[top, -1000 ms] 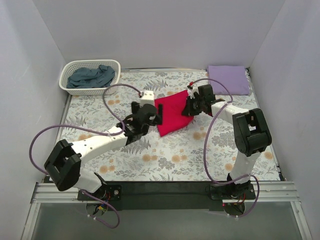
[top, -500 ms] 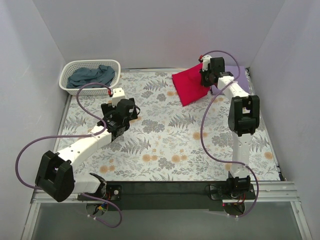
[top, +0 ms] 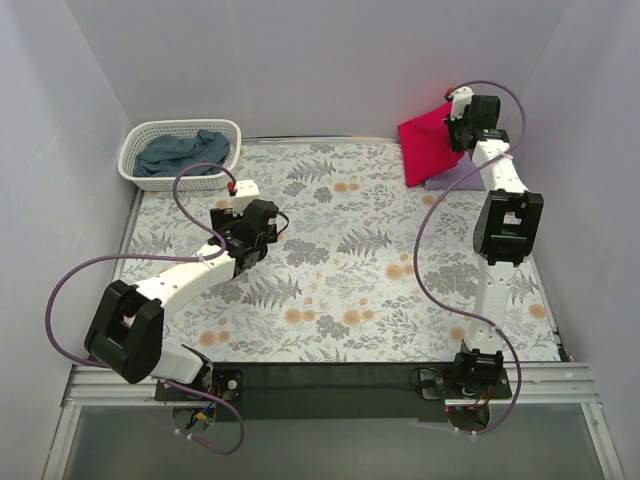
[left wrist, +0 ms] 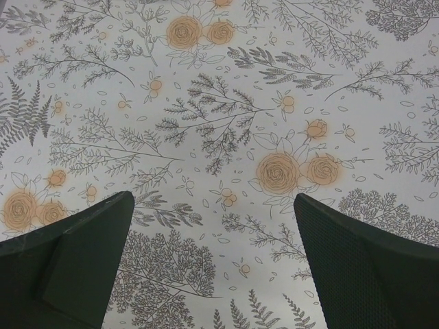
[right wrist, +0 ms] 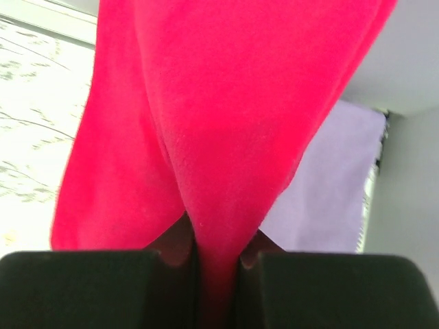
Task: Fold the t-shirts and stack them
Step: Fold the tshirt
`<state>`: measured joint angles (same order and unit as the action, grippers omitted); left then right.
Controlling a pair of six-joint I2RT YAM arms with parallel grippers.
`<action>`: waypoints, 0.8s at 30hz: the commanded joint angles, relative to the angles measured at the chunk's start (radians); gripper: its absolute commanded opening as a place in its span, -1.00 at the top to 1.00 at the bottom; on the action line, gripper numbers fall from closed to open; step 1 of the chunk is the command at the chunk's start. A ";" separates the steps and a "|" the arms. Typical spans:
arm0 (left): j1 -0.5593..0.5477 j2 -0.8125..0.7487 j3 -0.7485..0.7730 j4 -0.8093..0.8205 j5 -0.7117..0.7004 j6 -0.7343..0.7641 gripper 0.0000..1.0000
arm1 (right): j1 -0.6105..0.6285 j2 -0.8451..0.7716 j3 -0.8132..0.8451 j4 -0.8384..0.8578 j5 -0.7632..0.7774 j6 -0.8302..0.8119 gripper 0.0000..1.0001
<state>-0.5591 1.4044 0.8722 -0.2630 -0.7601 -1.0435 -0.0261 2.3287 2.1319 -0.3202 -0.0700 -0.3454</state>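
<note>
The folded crimson red t-shirt (top: 426, 146) (right wrist: 226, 123) hangs in the air at the back right, with my right gripper (top: 460, 120) (right wrist: 217, 264) shut on its upper edge. Under and behind it lies the folded pale lavender t-shirt (top: 462, 176) (right wrist: 329, 199), mostly hidden by the red one in the top view. A slate blue-grey t-shirt (top: 185, 152) lies crumpled in the white basket (top: 135, 150) at the back left. My left gripper (top: 262, 232) (left wrist: 212, 212) hovers open over the floral table covering left of centre, with nothing between its fingers (left wrist: 82, 253).
The floral table covering (top: 360, 270) spreads across the whole table. White walls close in at the back and on both sides. The right arm stretches up along the right wall. Purple cables loop off both arms.
My right gripper carried the red t-shirt from the table's middle up to the back right, above the lavender one. My left gripper let go of it, opened wide and drew back to the left.
</note>
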 commanded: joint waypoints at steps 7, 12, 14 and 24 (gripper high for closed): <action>-0.002 -0.007 -0.001 0.010 -0.022 0.013 -0.92 | -0.116 -0.028 -0.009 0.027 -0.117 -0.013 0.97; -0.002 0.004 0.001 0.010 -0.021 0.016 -0.92 | -0.155 0.041 0.016 0.029 -0.106 -0.012 0.97; -0.002 0.010 0.004 0.008 -0.019 0.017 -0.92 | -0.166 0.076 0.028 0.035 -0.097 -0.029 0.97; -0.001 0.027 0.001 0.007 -0.022 0.014 -0.92 | -0.164 0.136 -0.001 0.171 0.065 -0.102 0.88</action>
<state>-0.5591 1.4353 0.8722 -0.2619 -0.7593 -1.0317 -0.1848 2.4828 2.1296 -0.2752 -0.0940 -0.4023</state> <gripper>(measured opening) 0.960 0.148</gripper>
